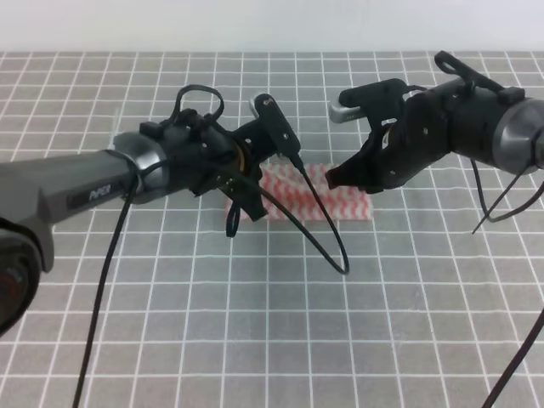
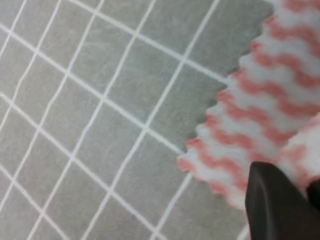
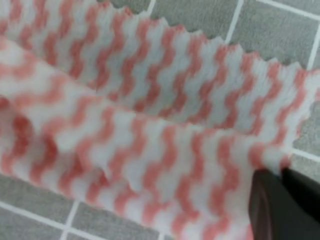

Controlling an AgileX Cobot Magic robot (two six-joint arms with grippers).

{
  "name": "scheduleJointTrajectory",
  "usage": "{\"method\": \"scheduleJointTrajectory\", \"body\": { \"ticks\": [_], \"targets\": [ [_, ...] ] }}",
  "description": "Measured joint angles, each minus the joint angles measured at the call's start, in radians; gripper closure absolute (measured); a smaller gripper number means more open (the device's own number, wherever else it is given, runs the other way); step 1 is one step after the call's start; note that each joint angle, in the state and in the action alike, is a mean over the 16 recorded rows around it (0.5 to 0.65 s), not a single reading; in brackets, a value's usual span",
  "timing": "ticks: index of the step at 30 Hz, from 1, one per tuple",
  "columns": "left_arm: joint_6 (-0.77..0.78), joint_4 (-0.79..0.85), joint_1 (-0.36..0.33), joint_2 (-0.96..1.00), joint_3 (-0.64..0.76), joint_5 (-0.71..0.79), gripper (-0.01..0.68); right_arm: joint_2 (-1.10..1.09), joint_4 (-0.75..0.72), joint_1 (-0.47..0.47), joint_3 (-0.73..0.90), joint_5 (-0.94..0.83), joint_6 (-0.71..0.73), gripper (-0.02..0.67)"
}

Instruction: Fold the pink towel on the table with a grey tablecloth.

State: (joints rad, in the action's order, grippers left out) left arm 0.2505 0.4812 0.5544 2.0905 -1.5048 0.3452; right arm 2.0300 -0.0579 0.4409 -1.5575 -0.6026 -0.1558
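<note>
- Left gripper (image 1: 240, 202) pinches the left edge of the pink towel (image 1: 327, 200), fingers closed on the cloth
- The towel lies mid-table on the table with a grey tablecloth (image 1: 255, 340), partly doubled over
- Right gripper (image 1: 340, 177) grips the towel's right edge, closed on a raised fold

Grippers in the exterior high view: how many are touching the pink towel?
2. The left gripper is at the pink towel's left end, the right gripper at its right end; both jaws appear closed on its edge.

Black-and-grey arms (image 1: 85, 191), trailing black cables (image 1: 319, 225)
</note>
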Motion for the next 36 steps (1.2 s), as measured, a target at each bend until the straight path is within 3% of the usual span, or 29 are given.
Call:
{"method": "scheduleJointTrajectory", "body": {
  "ticks": [28,36],
  "targets": [
    [0.000,-0.043,-0.045,0.045,-0.029,-0.114,0.673,0.064,-0.004,-0.020,-0.038,0.012,-0.002,0.663],
    [0.000,-0.073,-0.054,0.054,-0.028,-0.139,0.643,0.070,0.016,-0.036,-0.038,0.033,-0.003,0.619]
  ]
}}
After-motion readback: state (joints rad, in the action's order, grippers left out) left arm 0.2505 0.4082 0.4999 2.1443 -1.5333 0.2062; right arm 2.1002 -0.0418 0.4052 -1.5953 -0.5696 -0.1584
